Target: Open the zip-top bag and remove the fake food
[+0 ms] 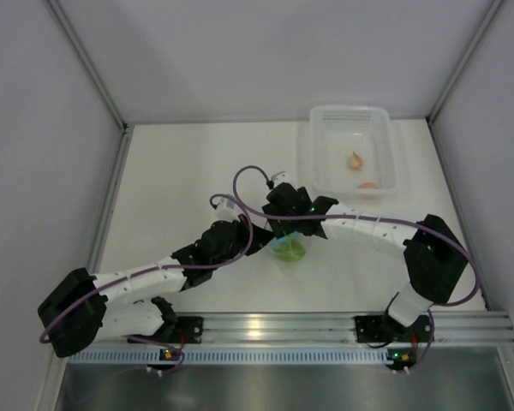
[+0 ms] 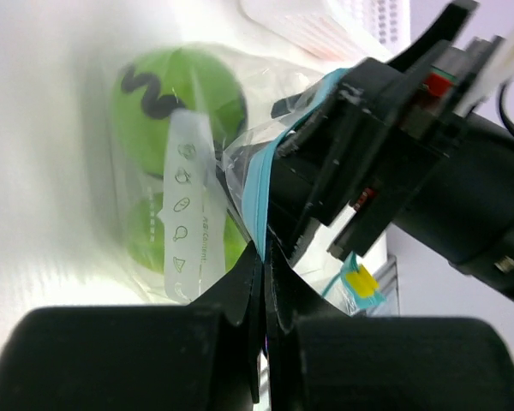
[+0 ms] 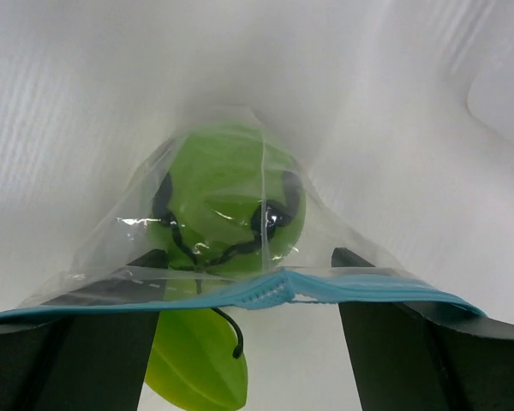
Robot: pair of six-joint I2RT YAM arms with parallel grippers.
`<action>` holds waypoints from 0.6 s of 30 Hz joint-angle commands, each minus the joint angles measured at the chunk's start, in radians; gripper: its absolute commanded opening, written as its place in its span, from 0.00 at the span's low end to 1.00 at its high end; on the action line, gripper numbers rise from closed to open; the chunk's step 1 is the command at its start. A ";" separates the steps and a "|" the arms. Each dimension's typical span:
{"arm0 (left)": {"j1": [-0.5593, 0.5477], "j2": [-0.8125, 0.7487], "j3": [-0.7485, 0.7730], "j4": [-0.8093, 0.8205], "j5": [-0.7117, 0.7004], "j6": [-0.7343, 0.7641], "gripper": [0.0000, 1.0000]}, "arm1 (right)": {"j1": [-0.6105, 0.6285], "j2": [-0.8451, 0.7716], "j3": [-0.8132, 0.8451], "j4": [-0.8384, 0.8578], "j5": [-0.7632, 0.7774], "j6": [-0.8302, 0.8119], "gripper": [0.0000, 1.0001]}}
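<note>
**Inspector:** Grippers?

**Assistant:** Left gripper [image 2: 263, 257] is pinched closed on the blue zip strip [image 3: 265, 295]. Right gripper [image 3: 248, 274] is spread wide, with the strip across its fingertips; hold undetermined.

**Inspector:** Bag and surroundings?

**Assistant:** Zip-top bag [image 1: 289, 248] sits mid-frame on the white table [image 1: 188, 163], enclosing the green ball [image 3: 227, 205] and the lime-green oval [image 3: 197, 364]. Pale walls [image 1: 240, 51] surround it.

**Inspector:** View differences?

**Assistant:** Only the top view shows the whole basket [image 1: 351, 116], upper right, holding peach bits [image 1: 356, 159].
</note>
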 commanded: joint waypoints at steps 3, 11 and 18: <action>-0.040 -0.044 0.043 0.145 0.092 -0.047 0.00 | -0.052 -0.066 0.011 -0.253 0.045 0.017 0.79; -0.038 -0.002 -0.038 0.098 -0.057 -0.115 0.00 | -0.040 -0.069 0.052 -0.316 -0.070 -0.039 0.79; -0.038 0.030 -0.035 0.044 -0.157 -0.079 0.00 | 0.036 0.041 0.169 -0.310 -0.141 -0.124 0.79</action>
